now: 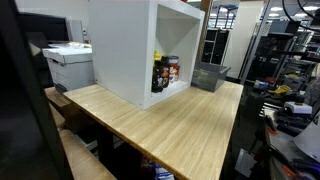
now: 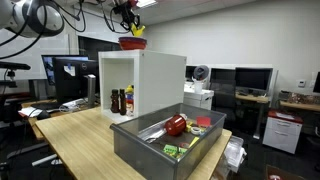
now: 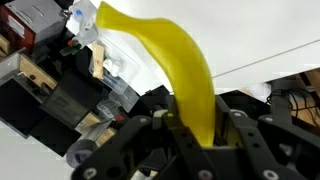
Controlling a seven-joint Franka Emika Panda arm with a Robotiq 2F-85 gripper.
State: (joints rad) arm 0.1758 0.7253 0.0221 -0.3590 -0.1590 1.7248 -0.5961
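Gripping a banana [image 3: 180,60], the hand [image 3: 197,128] was partly closed on its lower end, pinched between both fingers. In an exterior view the banana hung just above a red bowl [image 2: 132,43] on top of the white cabinet [image 2: 160,75], well above the surface [image 2: 80,135]. Doing this well probably needed a firm pinch, the banana centred over the bowl, and its tip kept clear of the rim.

The black robot gripper [image 2: 130,25] grips what seems a curved yellow object [image 2: 137,31] just above a red bowl [image 2: 132,43], which sits atop the white open-fronted cabinet [image 2: 160,75].
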